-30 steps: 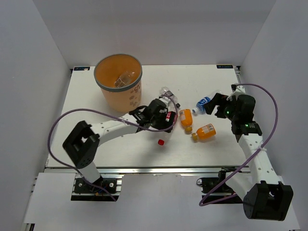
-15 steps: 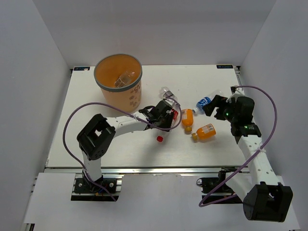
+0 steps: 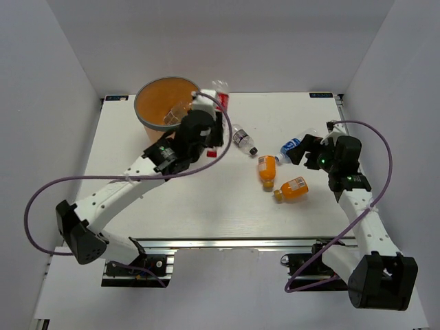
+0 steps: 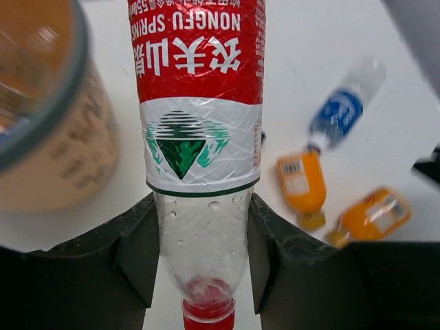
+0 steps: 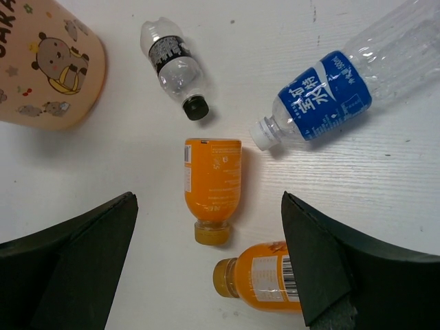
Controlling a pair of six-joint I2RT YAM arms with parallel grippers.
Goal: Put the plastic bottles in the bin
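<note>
Left tool (image 4: pixel 203 251) risen beside bin (image 3: pixel 157 95), clamping red-capped bottle (image 4: pixel 203 103), right tool (image 5: pixel 207 198) wide near blue-labelled bottle (image 5: pixel 323 103)

Both arms are one build: slim white links between chunky black joint housings. The left arm (image 3: pixel 115 194) and the right arm (image 3: pixel 364 220) each rise from a blocky black base (image 3: pixel 77 235). A loose purple cable (image 3: pixel 27 216) loops off each. Small green lights (image 3: pixel 351 180) glow near the right wrist. The gripper fingers (image 5: pixel 75 265) are broad, matte black wedges.
</note>
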